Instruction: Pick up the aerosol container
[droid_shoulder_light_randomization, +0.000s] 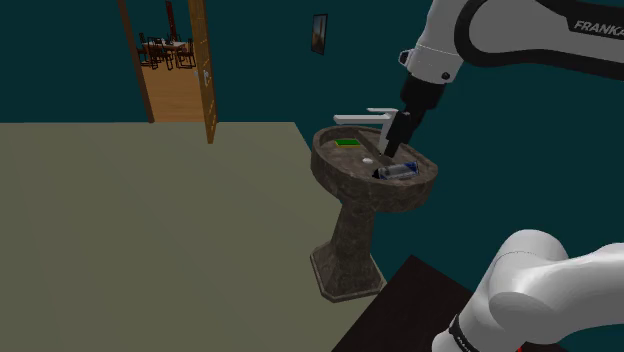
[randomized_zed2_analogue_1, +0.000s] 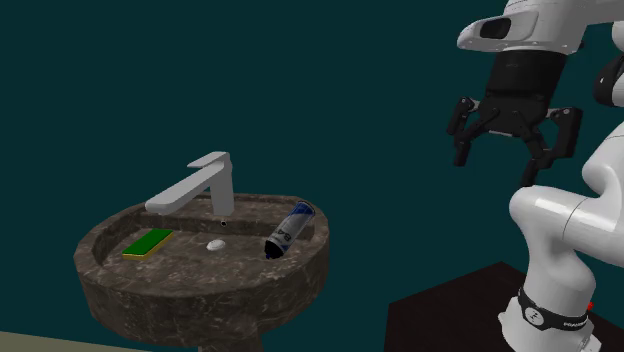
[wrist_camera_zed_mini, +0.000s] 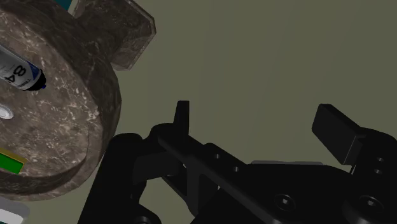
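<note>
The aerosol container (randomized_zed2_analogue_1: 288, 230) is a white and blue can with a black cap. It lies on its side in the basin of a dark stone pedestal sink (randomized_zed2_analogue_1: 200, 285), leaning on the rim nearest the arm. My gripper (randomized_zed2_analogue_1: 497, 168) hangs open and holds nothing, well above the sink and off to the second exterior view's right. In the shoulder view the gripper (droid_shoulder_light_randomization: 392, 148) lines up just above the can (droid_shoulder_light_randomization: 400, 170). In the wrist view the can (wrist_camera_zed_mini: 19, 73) lies far to the side of the open gripper (wrist_camera_zed_mini: 261, 127), with bare floor between the fingers.
A grey faucet (randomized_zed2_analogue_1: 195, 185) rises at the sink's back. A green sponge (randomized_zed2_analogue_1: 148, 242) and the white drain (randomized_zed2_analogue_1: 215, 244) sit in the basin. The dark stand (droid_shoulder_light_randomization: 420, 310) is below the arm. An open wooden door (droid_shoulder_light_randomization: 205, 70) stands across the floor.
</note>
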